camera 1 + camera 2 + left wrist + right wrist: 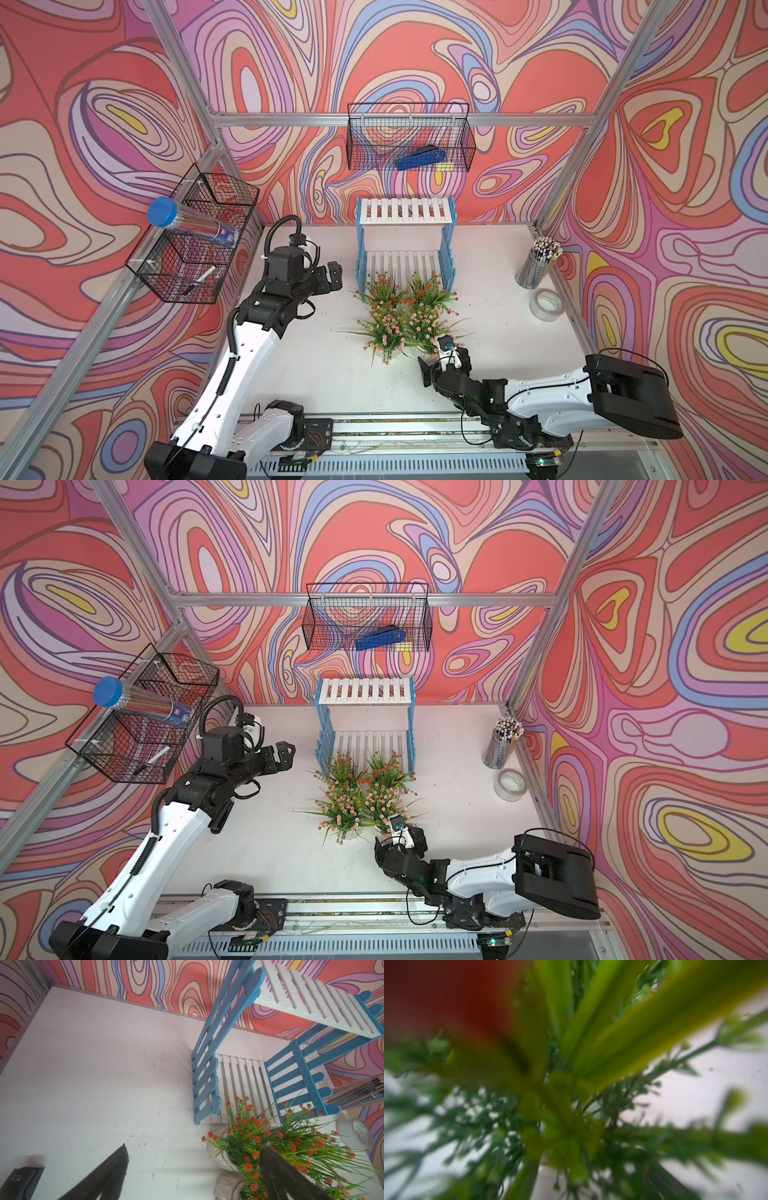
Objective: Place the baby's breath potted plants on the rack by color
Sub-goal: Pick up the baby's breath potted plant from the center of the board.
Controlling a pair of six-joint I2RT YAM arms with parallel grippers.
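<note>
Pink plant [422, 322] is hiding the right end effector [434, 351], grip unclear; left end effector [334, 272] is hovering open; next, lifting it onto the rack [405, 210]

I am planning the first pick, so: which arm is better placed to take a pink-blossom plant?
Probably the right. The right gripper sits among the leaves of a pink plant, its jaws hidden. The left gripper hangs open beside the red plants, farther from the pink ones.

Blurred plant foliage [566, 1105] fills the right wrist view and hides the right pincer [426, 361].
</note>
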